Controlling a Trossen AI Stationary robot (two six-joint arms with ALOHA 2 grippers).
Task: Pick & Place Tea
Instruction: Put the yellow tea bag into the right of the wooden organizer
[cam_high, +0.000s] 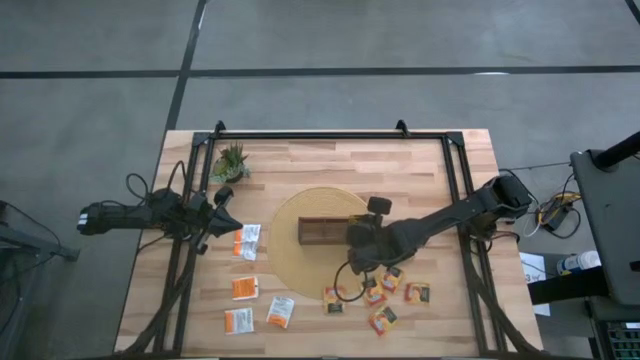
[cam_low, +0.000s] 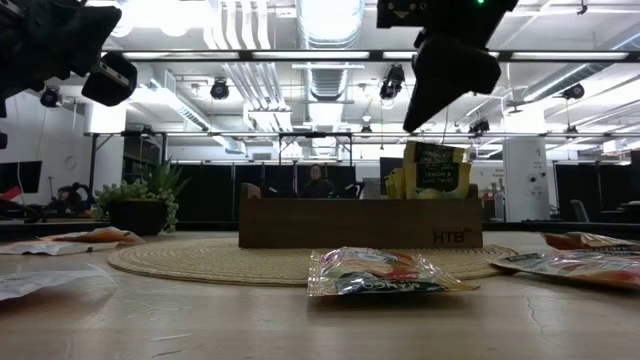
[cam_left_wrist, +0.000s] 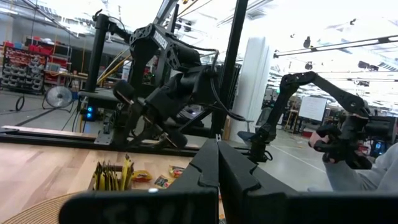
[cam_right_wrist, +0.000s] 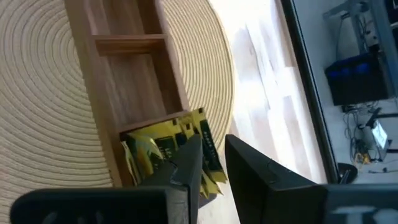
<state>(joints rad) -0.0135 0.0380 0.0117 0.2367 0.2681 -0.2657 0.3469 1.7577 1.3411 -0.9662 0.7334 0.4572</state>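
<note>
- Right gripper (cam_right_wrist: 208, 165) hovers over the wooden tray's (cam_right_wrist: 134, 74) end compartment, fingers slightly parted, seemingly empty.
- Yellow sachets (cam_right_wrist: 171, 149) stand there; others (cam_high: 375, 295) lie beside the tray.
- Light, crinkly, slippery: pinch an edge.
- Left gripper (cam_high: 222, 212), fully closed, waits beyond the tray.

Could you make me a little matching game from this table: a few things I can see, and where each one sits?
Things:
1. potted plant
2. wooden tray
3. yellow tea bags
4. white-and-orange tea bags

Places:
A. standing in the tray's end compartment
B. on the round woven mat
C. far left corner of the table
D. flat on the table, left of the mat

Pairs: 1-C, 2-B, 3-A, 4-D
</note>
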